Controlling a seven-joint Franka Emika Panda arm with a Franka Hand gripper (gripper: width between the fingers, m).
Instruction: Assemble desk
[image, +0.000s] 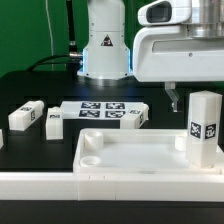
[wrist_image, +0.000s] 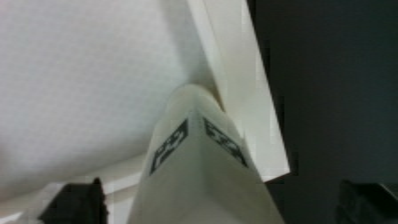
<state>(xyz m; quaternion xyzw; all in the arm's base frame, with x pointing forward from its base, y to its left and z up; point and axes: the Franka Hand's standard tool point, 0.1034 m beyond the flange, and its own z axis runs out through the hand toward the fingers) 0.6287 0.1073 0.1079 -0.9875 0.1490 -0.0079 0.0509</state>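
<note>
gripper (wrist_image: 222, 199): jaws wide, empty | leg (image: 204, 130): upright at slab (image: 130, 160) corner, exterior view's right | relation: leg straight below gripper, between its fingers, untouched, long axis vertical

The claw (image: 187, 100) hangs at the top of an upright leg (image: 205, 135) standing in the slab (image: 120, 150) corner, the marker board (image: 104, 113) and two lying legs (image: 25, 117) well off toward the exterior view's left of it.

The claw (image: 187, 104) points straight down under its white wrist (image: 185, 45), jaws spread wide, dark fingertips (wrist_image: 79, 200) well apart. The arm's base column (image: 105, 40) rises behind it, toward the exterior view's left.
</note>
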